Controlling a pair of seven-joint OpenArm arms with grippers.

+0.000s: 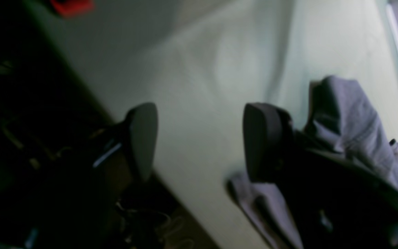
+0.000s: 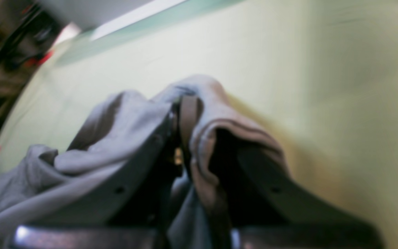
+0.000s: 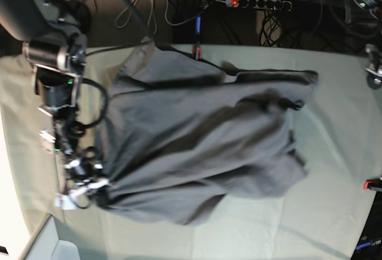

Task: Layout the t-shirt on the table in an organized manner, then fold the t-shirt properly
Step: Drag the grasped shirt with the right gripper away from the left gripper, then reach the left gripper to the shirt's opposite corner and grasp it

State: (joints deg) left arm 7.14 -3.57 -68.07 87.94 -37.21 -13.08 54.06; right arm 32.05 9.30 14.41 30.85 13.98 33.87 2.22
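Here the right pincer (image 2: 185, 114) is clamped on the t-shirt (image 3: 197, 146), low over the bench (image 3: 334, 152); left pincer (image 1: 199, 141) gapes, empty.

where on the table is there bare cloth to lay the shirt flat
Bare patches of the table: a wide strip between the t-shirt and the edge with the red clamp, and a band below the shirt's hem along the bottom of the base view. It is crowded at the base view's left, where the right tool pinches the shirt.
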